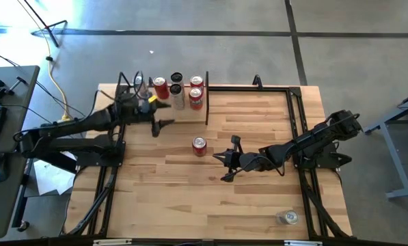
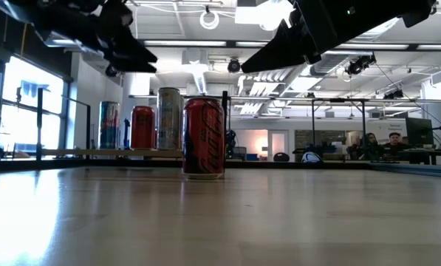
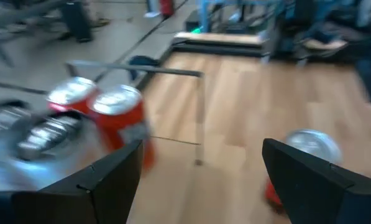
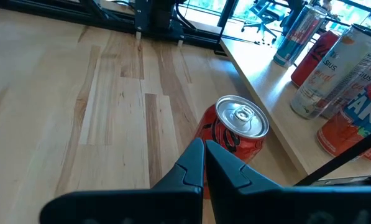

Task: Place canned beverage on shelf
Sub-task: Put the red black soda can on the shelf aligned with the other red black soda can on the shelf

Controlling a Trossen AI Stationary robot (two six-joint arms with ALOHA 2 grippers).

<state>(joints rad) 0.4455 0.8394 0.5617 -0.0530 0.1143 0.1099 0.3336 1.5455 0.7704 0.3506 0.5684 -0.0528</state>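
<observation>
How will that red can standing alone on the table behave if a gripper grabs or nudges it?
The red can stands upright on a narrow base, so a push near its top would likely tip it, and it would then roll. Its smooth rounded wall may slip in the fingers. The tab looks unopened, so it is probably full and fairly heavy.

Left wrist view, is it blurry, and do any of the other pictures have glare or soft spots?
Left wrist view: smeared with motion blur; the shelf cans and the lone red can lose their edges. Low view: bright windows wash out one side, the near tabletop is soft and the arms are dark silhouettes. Right wrist view: crisp on the red can. High view: bright glare on the floor at the upper left.
</observation>
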